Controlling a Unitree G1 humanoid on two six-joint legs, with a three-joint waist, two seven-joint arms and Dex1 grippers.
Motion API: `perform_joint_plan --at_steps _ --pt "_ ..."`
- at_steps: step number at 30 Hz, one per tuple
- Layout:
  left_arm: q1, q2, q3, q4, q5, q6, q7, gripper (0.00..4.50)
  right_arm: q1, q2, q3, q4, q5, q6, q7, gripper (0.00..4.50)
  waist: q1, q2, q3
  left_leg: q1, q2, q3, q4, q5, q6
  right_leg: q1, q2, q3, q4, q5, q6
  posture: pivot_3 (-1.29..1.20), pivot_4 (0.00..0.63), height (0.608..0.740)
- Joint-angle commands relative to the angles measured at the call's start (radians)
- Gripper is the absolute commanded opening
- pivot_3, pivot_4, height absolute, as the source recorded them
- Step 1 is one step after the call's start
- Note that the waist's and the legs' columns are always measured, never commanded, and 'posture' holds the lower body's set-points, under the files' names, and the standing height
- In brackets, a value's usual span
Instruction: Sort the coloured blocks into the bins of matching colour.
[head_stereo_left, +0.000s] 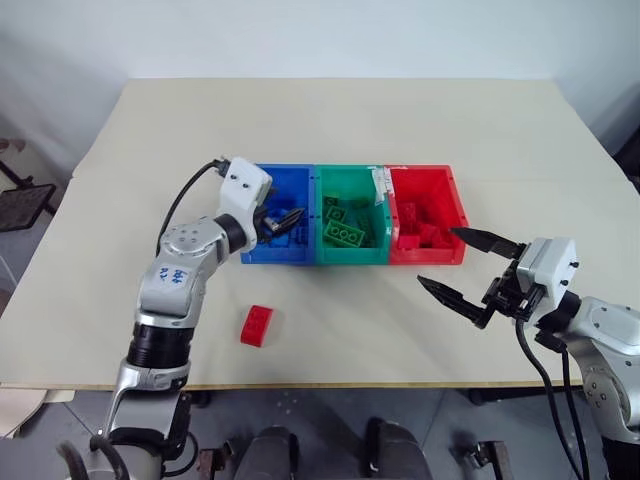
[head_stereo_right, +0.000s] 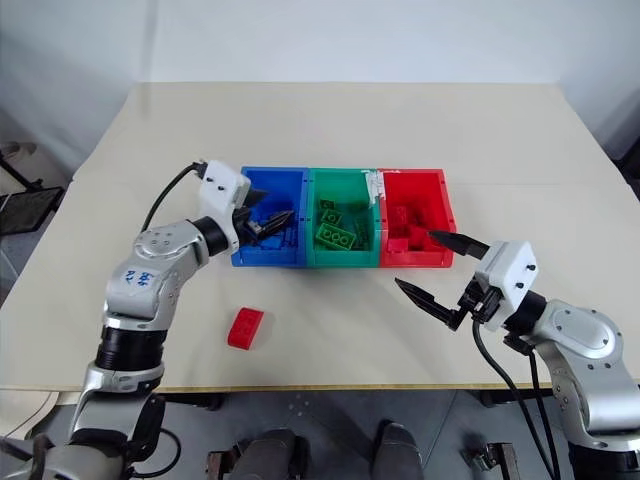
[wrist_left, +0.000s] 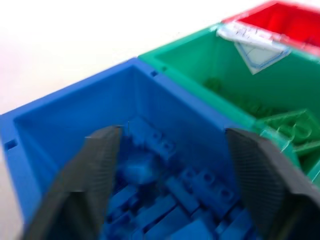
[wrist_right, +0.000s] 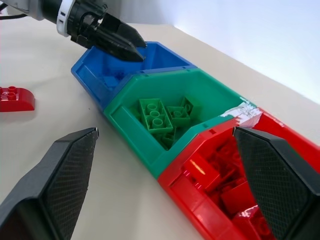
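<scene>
Three joined bins stand mid-table: blue bin (head_stereo_left: 281, 255), green bin (head_stereo_left: 350, 256) and red bin (head_stereo_left: 428, 254). Each holds blocks of its own colour: blue blocks (wrist_left: 170, 200), green blocks (head_stereo_left: 345, 233), red blocks (head_stereo_left: 420, 234). My left gripper (head_stereo_left: 285, 220) hovers over the blue bin, open, with nothing between its fingers (wrist_left: 100, 165). One red block (head_stereo_left: 256, 325) lies loose on the table, in front of the blue bin and to its left. My right gripper (head_stereo_left: 438, 256) hangs open and empty just in front of the red bin's near right corner.
A strip of white tape (head_stereo_left: 381, 183) sits on the wall between the green and red bins. The beige table (head_stereo_left: 330, 110) stretches wide behind the bins, and its front edge (head_stereo_left: 340, 382) runs close in front of the loose red block.
</scene>
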Motion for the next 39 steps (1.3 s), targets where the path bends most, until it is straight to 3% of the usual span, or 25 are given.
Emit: perform_joint_plan --at_steps 1,4,11,15,20,26,30,36,39 --pt "0.187 0.124 0.140 -0.152 -0.092 -0.217 -0.202 4.33 -0.034 -0.032 0.030 0.024 0.001 -0.020 0.067 4.50 -0.018 0.000 0.000 0.000 0.000 0.000 -0.001 0.000 0.000 -0.001 0.000 0.000 0.000 0.000 0.000 0.00 0.150 0.740" --pt "0.333 0.198 0.243 -0.187 -0.170 -0.304 -0.302 4.33 -0.054 -0.057 0.071 0.058 -0.017 -0.041 0.131 4.50 -0.029 0.000 0.000 0.001 0.002 0.000 -0.003 -0.001 -0.002 -0.003 0.000 -0.002 0.002 0.000 0.000 0.00 0.150 0.740" --pt "0.614 0.376 0.494 -0.054 -0.255 -0.400 -0.524 4.43 -0.157 -0.066 0.189 0.154 -0.037 -0.096 0.292 4.50 -0.014 0.000 0.000 0.000 0.003 0.000 0.002 -0.001 -0.002 0.001 0.000 -0.002 -0.001 0.000 -0.001 0.00 0.150 0.740" --pt "0.701 0.425 0.540 0.045 -0.234 -0.518 -0.595 4.43 -0.192 -0.067 0.226 0.190 -0.046 -0.116 0.348 4.50 -0.014 0.000 0.000 0.001 0.003 0.000 -0.001 -0.001 -0.002 0.000 0.001 -0.003 -0.001 0.000 -0.001 0.00 0.150 0.740" --pt "0.753 0.425 0.515 -0.048 -0.268 -0.479 -0.590 4.43 -0.205 -0.056 0.251 0.234 -0.073 -0.165 0.381 4.50 -0.010 0.000 0.000 0.000 0.003 0.000 0.000 -0.002 -0.002 0.000 0.000 -0.003 -0.001 0.000 -0.001 0.00 0.150 0.740" --pt "0.826 0.448 0.358 -0.354 -0.295 -0.219 -0.499 4.43 -0.189 -0.062 0.236 0.260 -0.077 -0.179 0.367 4.50 -0.009 0.000 0.000 0.001 0.003 0.000 0.000 -0.002 -0.002 0.000 0.000 -0.003 0.000 0.000 -0.001 0.00 0.150 0.740" --pt "0.730 0.357 0.258 -0.580 -0.356 0.081 -0.215 4.43 -0.145 -0.071 0.216 0.247 -0.075 -0.181 0.356 4.50 -0.001 0.000 0.000 0.000 0.003 0.000 0.000 -0.002 -0.002 0.000 0.000 -0.003 0.000 0.000 -0.001 0.00 0.150 0.740" --pt "0.641 0.210 0.178 -0.716 -0.375 0.410 0.078 4.43 -0.072 -0.098 0.197 0.186 -0.052 -0.143 0.358 4.50 0.000 0.000 0.000 0.001 0.003 -0.001 0.000 -0.002 -0.002 0.000 0.001 -0.002 0.001 0.000 -0.001 0.00 0.150 0.740" --pt "0.648 0.246 0.110 -0.738 -0.348 0.495 0.103 4.43 -0.042 -0.109 0.188 0.149 -0.042 -0.126 0.351 4.50 -0.001 0.000 -0.001 0.001 0.003 0.000 0.000 -0.002 -0.002 0.000 0.001 -0.002 0.001 0.000 -0.001 0.00 0.150 0.740"
